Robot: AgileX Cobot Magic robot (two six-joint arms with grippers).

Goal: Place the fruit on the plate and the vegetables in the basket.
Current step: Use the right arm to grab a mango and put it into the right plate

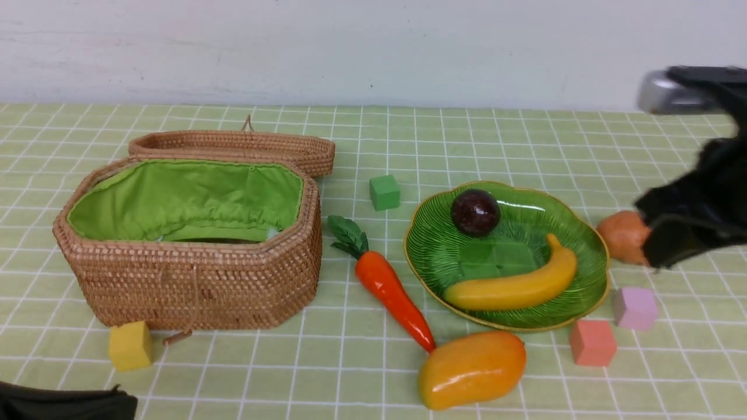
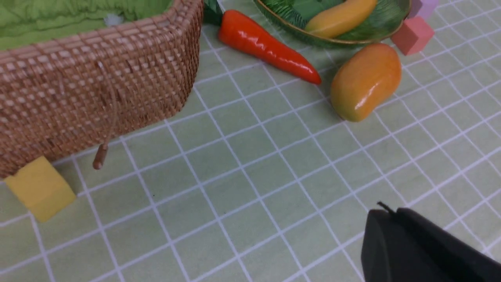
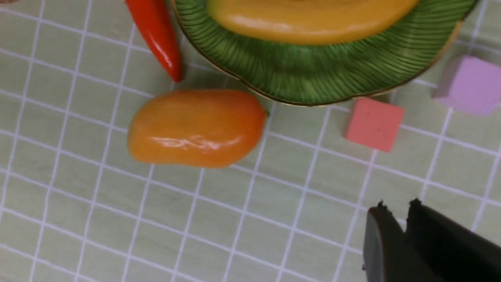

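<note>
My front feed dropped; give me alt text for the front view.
The banana and mangosteen lie on the green plate; mango and carrot lie on the checked cloth beside it. The potato sits right of the plate, partly hidden by the right arm, and the open basket stands at left.

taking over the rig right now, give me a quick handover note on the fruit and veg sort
Right hand: fingers slightly open, empty, over the table near the mango.
Left hand: only partly seen, nothing visible in it; shut.
Done: banana and mangosteen lie on the plate.
Left: the mango, on the table in front of the plate, goes on it. The carrot, between basket and plate, and the potato, right of the plate and partly behind the right arm, go in the open basket. Eggplant not in view.
</note>
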